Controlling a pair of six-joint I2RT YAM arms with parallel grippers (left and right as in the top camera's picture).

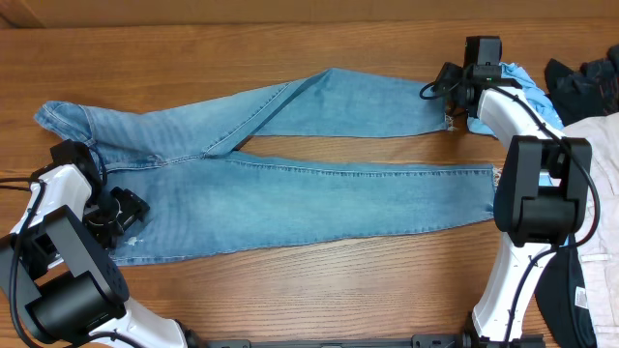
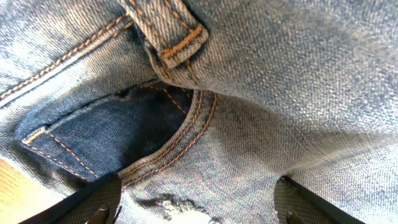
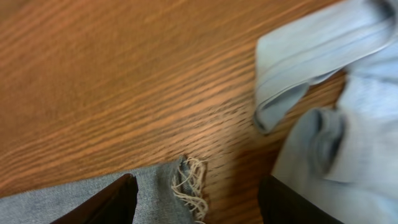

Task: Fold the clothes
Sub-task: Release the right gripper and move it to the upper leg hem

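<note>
In the left wrist view, the left pincer point(image 2: 199, 210) is seen spread wide. Its dark fingers point(image 2: 93, 204) are set far apart at the bottom edge, and the denim of the jeans point(image 2: 280, 93) fills the gap between them. Whether the tips press the cloth cannot be told. A torn white patch point(image 2: 177, 210) is seen between the fingers. Beyond it the curved pocket opening point(image 2: 186, 134) is outlined in orange stitching, and farther still a belt loop point(image 2: 171, 37) is sewn across the waistband.

In the right wrist view, the right pincer point(image 3: 196, 208) is likewise held wide, with nothing clamped. The frayed hem point(image 3: 189, 186) of one leg is found between its fingers, lying on the wooden surface point(image 3: 124, 74). Off to the right, a crumpled sky-blue T-shirt point(image 3: 336, 124) is seen close to the hem but apart from it.

From overhead, the jeans are seen laid flat across the surface, with the waist at the left and the legs running right. The left pincer is placed over the waist end. The nearer leg is stretched straight, and its end lies just beside the right arm point(image 1: 537, 193). The farther leg is angled away, and the right pincer is poised at its end. At the right edge, a beige garment point(image 1: 600, 174) and, farther back, a dark garment point(image 1: 585, 77) are piled.
</note>
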